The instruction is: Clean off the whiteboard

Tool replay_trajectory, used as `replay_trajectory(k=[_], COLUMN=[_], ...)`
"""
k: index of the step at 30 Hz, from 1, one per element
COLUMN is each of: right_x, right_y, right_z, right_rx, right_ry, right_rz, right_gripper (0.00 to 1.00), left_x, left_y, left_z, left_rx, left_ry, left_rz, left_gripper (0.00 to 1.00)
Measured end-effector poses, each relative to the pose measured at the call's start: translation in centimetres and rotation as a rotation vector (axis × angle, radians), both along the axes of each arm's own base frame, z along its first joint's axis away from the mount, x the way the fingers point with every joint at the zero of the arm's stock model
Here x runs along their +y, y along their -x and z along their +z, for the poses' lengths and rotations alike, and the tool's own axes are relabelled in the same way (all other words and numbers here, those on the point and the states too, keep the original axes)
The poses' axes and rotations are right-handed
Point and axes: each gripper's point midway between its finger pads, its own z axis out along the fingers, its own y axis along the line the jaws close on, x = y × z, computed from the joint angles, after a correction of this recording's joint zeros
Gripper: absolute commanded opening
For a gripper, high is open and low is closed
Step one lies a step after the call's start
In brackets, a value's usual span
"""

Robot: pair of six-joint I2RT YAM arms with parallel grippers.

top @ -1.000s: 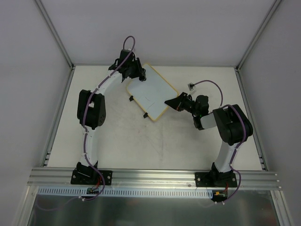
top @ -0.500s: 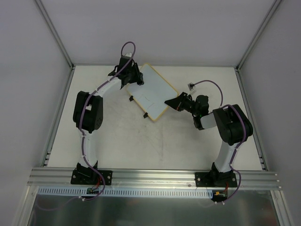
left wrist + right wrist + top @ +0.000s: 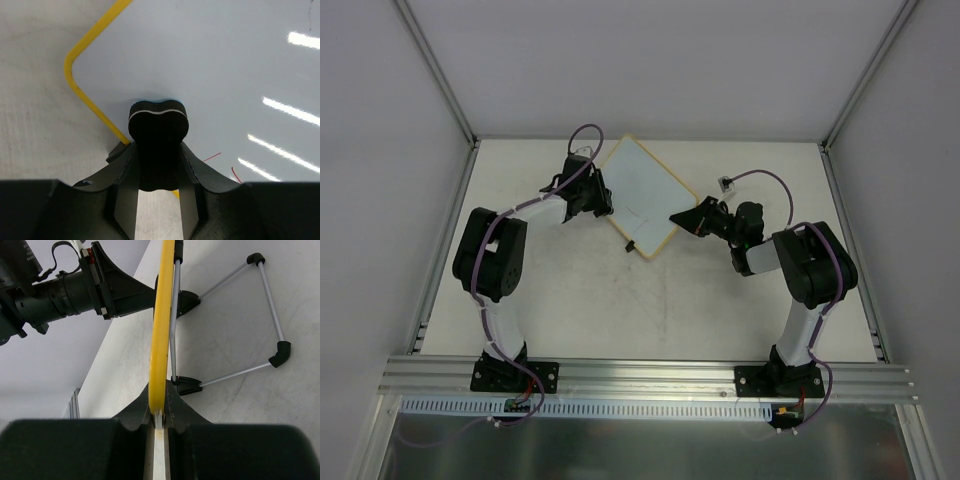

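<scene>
The whiteboard (image 3: 645, 195) stands propped on its wire stand (image 3: 279, 352) on the table (image 3: 620, 300), between the two grippers. The right gripper (image 3: 159, 412) has its jaws clamped on the board's yellow rim, steadying it. At the opposite corner, the left gripper (image 3: 159, 165), its jaws closed on a black eraser (image 3: 158, 120), sets the eraser against the board's face, so wiping appears to be in hand. Next, I judge, comes a sweep over the red marks (image 3: 212, 157) beside the eraser.

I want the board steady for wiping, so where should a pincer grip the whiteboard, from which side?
Probably the thin yellow rim of the whiteboard, edge-on from the right, as the right pincer does: it sits propped on a wire stand, and that leaves its face free for wiping.
</scene>
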Motion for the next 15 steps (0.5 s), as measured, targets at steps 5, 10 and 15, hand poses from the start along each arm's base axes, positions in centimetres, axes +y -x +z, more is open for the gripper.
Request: replay_trajectory(k=[5, 10, 15], right_x=[0.1, 0.0, 0.0], right_y=[0.2, 0.1, 0.1], right_z=[0.0, 0.0, -0.1], right_rx=[-0.006, -0.012, -0.015], right_ry=[0.003, 0.008, 0.011], right_rz=[0.013, 0.012, 0.008], right_gripper=[0.0, 0.0, 0.0], left_x=[0.1, -0.4, -1.1], left_y=[1.0, 1.0, 1.2], left_z=[-0.4, -0.5, -0.4], left_rx=[-0.051, -0.112, -0.13], left_ry=[-0.028, -0.05, -0.071], left_rz=[-0.045, -0.09, -0.12], left_gripper=[0.0, 0.0, 0.0])
